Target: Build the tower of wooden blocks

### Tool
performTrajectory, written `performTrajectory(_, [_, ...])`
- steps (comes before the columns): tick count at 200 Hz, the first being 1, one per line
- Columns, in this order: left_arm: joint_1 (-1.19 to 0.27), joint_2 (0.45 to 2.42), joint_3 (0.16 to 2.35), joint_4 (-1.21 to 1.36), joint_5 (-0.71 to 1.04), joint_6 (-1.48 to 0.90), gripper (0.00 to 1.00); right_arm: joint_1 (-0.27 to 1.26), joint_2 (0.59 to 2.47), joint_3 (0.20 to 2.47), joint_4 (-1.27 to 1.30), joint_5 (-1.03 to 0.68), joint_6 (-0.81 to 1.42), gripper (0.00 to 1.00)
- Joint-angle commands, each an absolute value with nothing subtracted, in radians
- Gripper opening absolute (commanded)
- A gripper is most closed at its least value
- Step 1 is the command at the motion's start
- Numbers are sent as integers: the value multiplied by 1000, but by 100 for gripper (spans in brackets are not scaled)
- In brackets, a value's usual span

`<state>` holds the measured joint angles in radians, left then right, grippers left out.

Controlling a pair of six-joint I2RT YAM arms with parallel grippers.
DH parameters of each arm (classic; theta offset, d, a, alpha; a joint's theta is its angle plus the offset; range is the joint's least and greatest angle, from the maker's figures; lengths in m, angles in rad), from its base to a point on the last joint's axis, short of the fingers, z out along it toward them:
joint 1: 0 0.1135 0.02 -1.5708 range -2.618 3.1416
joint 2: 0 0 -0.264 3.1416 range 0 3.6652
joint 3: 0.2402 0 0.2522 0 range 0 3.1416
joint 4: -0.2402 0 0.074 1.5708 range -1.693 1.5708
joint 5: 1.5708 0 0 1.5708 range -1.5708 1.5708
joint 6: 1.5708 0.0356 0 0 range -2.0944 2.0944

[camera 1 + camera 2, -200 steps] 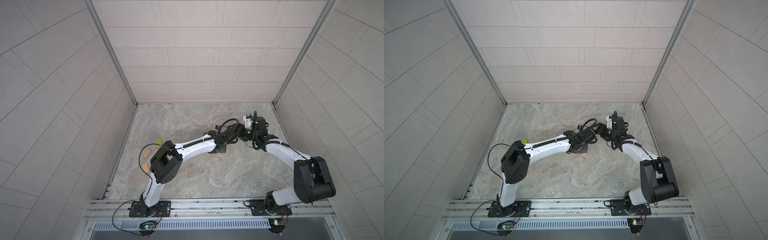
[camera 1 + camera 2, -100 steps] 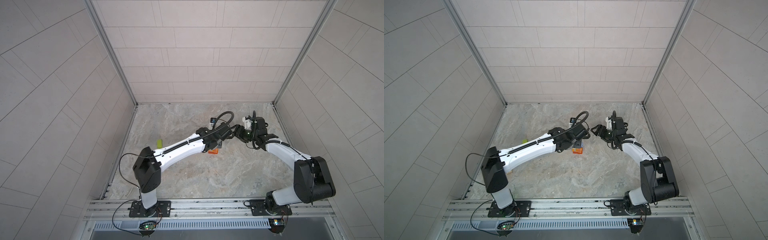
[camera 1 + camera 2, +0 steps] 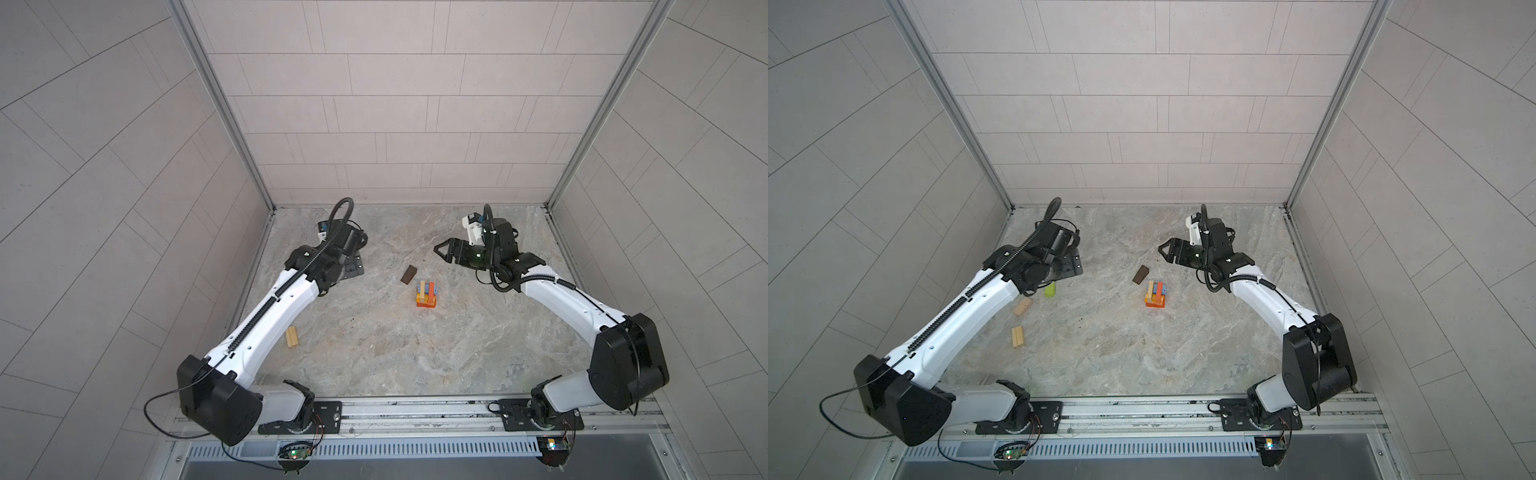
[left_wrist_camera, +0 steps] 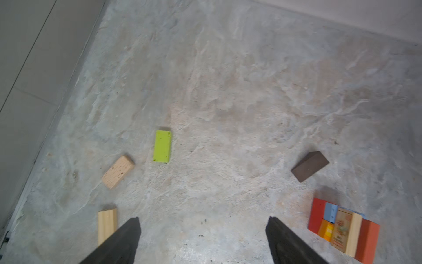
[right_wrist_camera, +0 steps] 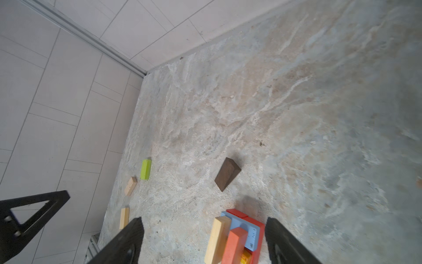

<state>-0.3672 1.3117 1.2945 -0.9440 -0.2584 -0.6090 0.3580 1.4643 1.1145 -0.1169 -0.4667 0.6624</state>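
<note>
Floor [image 3: 415,353]: I see marbled stone, with both arms reaching in from the near rail.
Left claw [image 4: 203,230]: I read it as released, fingers spread wide over bare floor with nothing between them (in both top views the wrist hides its tips).
Right claw [image 3: 441,249]: released too, I judge, spread apart in the air and gripping nothing.
Tower [image 3: 426,294]: it stands apart from both claws, just below and left of the right claw in a top view, well to the right of the left one; a red block and a tan block lie on top, with light blue, yellow and orange beneath.
Dark brown block [image 3: 409,274]: I find it lying alone on the floor just beside the tower, to its left in a top view, touching neither tower nor claw.
Green block [image 4: 162,146]: flat on the floor ahead of the left claw.
Tan block [image 4: 118,172]: flat, near the green one, also ahead of the left claw.
Second tan block [image 4: 107,225]: on the floor, well clear of the left fingers.
</note>
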Motion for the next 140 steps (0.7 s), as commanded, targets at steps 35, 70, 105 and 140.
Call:
performTrajectory(35, [-65,1392,1239,-993,-111,-504,91,373,1498,1115,24,-446,670,87])
performTrajectory(70, [-32,1541,1259,-967,-91,-468,86,362,1526,1042,185,-477,713,90])
performTrajectory(105, [-34,1682,1267,-899,-56,-447,81,365,1565,1053,247,-533,744,99])
performTrajectory(140, [-32,1774,1295,-887,-67,-430,81,345,1575,1054,226,-524,718,99])
